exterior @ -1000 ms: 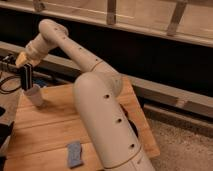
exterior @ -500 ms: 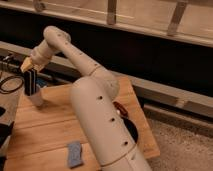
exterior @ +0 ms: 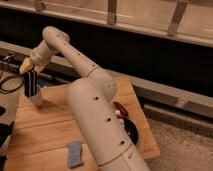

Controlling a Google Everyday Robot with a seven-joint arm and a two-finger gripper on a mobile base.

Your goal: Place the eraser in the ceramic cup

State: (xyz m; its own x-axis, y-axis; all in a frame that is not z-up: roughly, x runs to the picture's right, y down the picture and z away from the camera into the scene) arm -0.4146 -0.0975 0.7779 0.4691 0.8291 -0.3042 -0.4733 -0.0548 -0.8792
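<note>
Since half a second ago the arm has swung its elbow further over the bench, and the claw has come lower, so its dark fingers now hang pointing slantwise down at the mouth of the ceramic cup near the bench's far left edge. A vertical pose would better suit a drop into a narrow opening. The fingers are parted wide, but whether the eraser is pinched between them cannot be made out; nothing clearly like an eraser shows at the fingertips or inside the cup. A grey-blue flat object lies near the front edge, well apart from the cup. The black bowl sits behind the arm's big forelink, with a red-brown item beside it, both out of the working path.
</note>
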